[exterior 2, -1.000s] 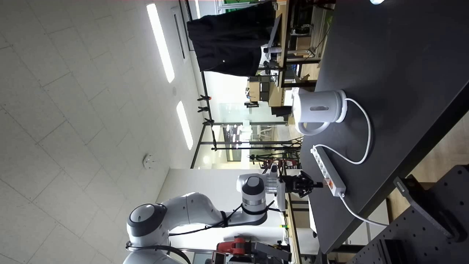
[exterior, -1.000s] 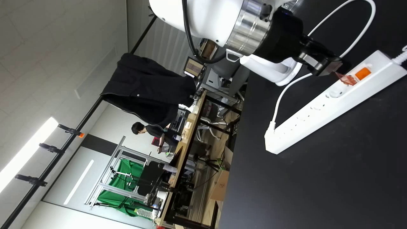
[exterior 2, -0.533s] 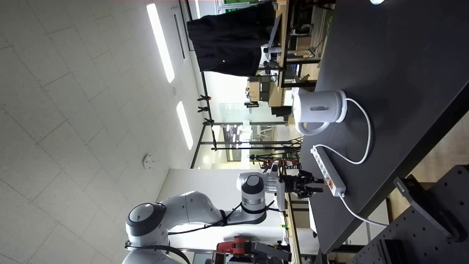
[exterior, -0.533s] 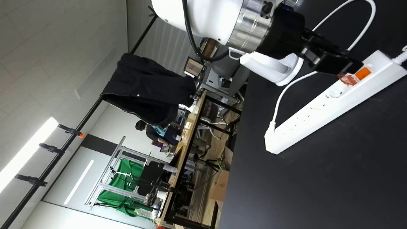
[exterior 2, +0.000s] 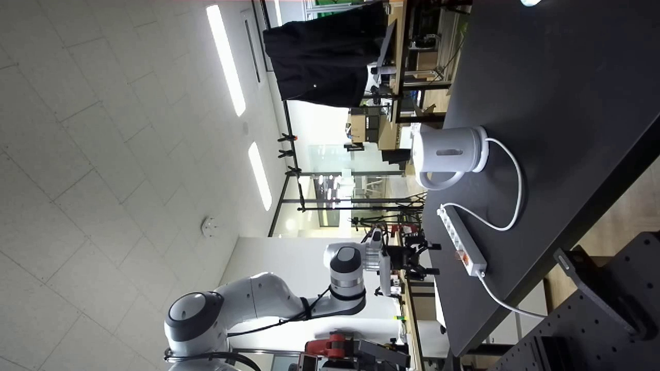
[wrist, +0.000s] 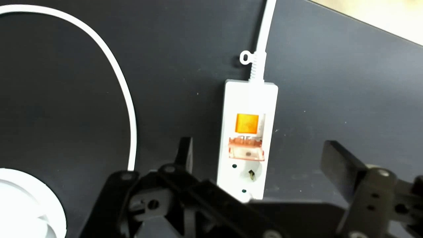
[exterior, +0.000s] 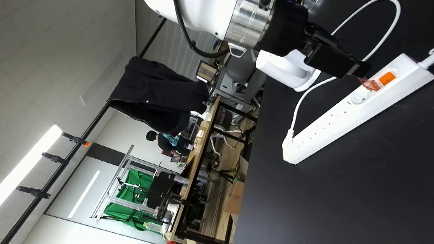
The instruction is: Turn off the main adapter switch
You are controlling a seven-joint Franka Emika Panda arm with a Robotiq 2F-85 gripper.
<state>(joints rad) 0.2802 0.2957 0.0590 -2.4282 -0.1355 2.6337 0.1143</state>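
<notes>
Main adapter switch (wrist: pixel 247 123), an orange rocker, sat near the 12 o'clock end of the adapter (exterior: pixel 352 113) in the wrist view. That adapter, a long white strip of sockets, lay on the dark worktop (wrist: pixel 317 99). A see-through reddish cover (wrist: pixel 247 152) stood tipped back at 6 o'clock from the switch, leaving the rocker bare; I could not tell whether it was set on or off. A white lead (wrist: pixel 265 33) left the strip toward 12 o'clock.

The hand (exterior 2: pixel 433 259) had its jaws spread wide. In the wrist view one of its fingers (wrist: pixel 185 152) stood at about 8 o'clock from the switch and its mate at about 4 o'clock, both clear of the adapter. In an exterior view the hand hung at 9 o'clock from the switch, near it but apart, worktop showing in the gap, and the white arm (exterior 2: pixel 273 294) reached in from 8 o'clock.

A white kettle (exterior 2: pixel 448 149) stood on its base at 12 o'clock from the adapter, its cord (exterior 2: pixel 520 188) bowing toward 3 o'clock and ending at the adapter's 11 o'clock end. Farther off, at 8 o'clock from the switch, a person (exterior: pixel 166 145) was beside a wood-topped bench (exterior: pixel 201 147).
</notes>
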